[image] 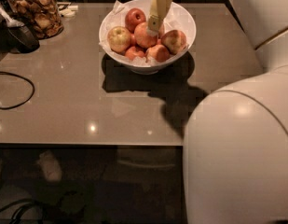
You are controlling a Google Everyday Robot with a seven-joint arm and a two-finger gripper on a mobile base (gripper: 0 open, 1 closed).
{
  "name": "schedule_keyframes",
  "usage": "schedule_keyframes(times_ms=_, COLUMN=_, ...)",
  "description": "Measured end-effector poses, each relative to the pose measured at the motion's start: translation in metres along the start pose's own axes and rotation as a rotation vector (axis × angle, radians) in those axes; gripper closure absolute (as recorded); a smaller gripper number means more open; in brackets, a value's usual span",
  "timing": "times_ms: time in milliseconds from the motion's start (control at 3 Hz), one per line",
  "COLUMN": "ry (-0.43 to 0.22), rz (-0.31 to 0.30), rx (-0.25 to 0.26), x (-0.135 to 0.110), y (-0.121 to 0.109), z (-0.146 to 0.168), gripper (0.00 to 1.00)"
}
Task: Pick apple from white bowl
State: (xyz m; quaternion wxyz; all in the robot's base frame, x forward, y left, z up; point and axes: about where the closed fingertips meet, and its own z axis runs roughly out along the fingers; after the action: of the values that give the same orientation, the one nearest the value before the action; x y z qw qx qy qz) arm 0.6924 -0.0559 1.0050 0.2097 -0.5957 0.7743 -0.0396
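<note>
The white bowl (181, 35), lined with crinkled white paper, stands at the back middle of the grey table and holds several apples. The apple (142, 37), large and reddish-orange, lies in the middle of the pile. A yellow-green apple (119, 38) lies to its left and a smaller, darker red apple (134, 17) behind it. My gripper (154, 28) comes down from the top edge over the bowl. Its pale finger (159, 8) points down and its tip rests at the upper right side of the apple. Only one finger shows.
A glass jar (36, 10) of brown snacks stands at the back left, next to a dark object with a spoon (15, 27). A black cable (13, 90) loops on the table's left side. My white arm casing (241, 143) fills the lower right.
</note>
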Motion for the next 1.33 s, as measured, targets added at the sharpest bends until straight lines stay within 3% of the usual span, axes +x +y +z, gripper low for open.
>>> schedule_keyframes(times_ms=333, ry=0.006, rz=-0.005, rx=-0.015, x=-0.004, y=-0.002, z=0.011, gripper=0.12)
schedule_keyframes(times_ms=1333, ry=0.024, rz=-0.022, rx=-0.052, x=-0.013, y=-0.004, z=0.039, gripper=0.10)
